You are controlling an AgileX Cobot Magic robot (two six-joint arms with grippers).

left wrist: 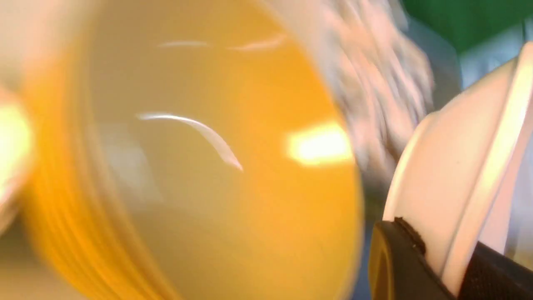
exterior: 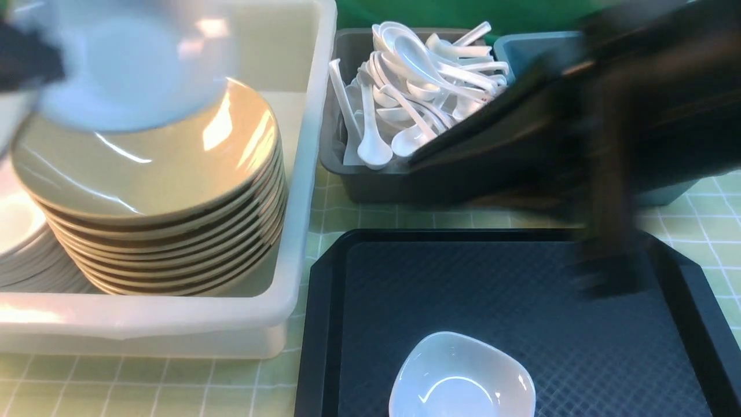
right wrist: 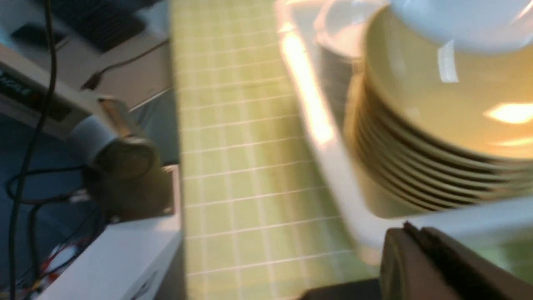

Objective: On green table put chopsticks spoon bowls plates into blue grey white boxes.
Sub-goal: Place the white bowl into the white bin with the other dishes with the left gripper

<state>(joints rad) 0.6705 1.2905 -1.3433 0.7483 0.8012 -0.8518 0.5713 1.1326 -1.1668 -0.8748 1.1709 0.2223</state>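
Note:
My left gripper is shut on the rim of a small white bowl and holds it, blurred, above the stack of tan bowls in the large white box. The left wrist view shows its fingers clamped on the bowl. My right gripper, a dark blur, hangs high near the grey box, empty; its fingers are pressed together. Another white bowl lies on the tray. Spoons fill the grey box. The blue box stands behind. I cannot make out the chopsticks.
The black tray lies at the front right on the green table. White plates are stacked left of the bowls in the white box. The right arm crosses in front of the blue box.

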